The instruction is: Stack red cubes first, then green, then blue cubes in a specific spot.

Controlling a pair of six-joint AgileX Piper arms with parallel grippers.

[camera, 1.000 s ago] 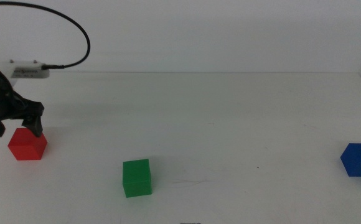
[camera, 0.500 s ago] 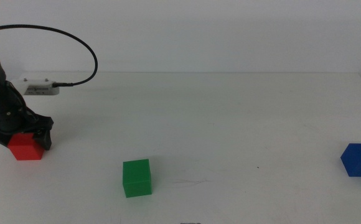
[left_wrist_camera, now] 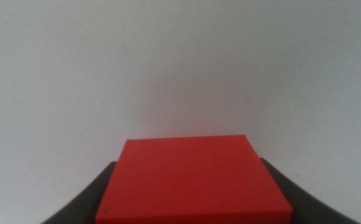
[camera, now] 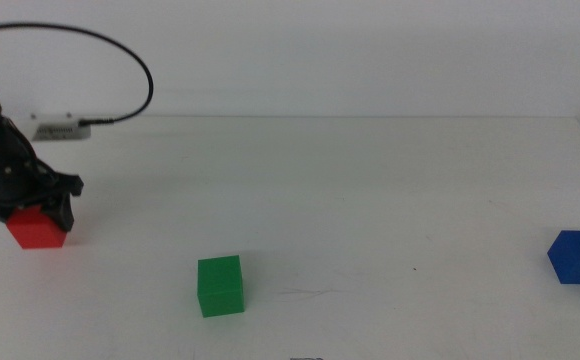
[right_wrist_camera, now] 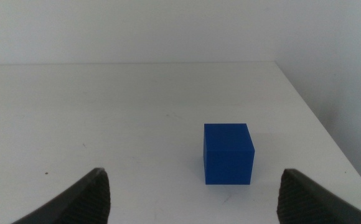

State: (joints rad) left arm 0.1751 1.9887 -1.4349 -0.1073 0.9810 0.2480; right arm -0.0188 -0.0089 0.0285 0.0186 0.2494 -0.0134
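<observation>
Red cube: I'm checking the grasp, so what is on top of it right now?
The left gripper sits over the red cube, a dark jaw at each side. Its upper face is hidden in the middle view; the jaws are closed on its sides.

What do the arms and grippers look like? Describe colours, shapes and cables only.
The left gripper and its arm are matte black and bulky; a thin black cable arcs above to a small white box. The right gripper shows two dark, rounded jaw tips. No markings are visible.
</observation>
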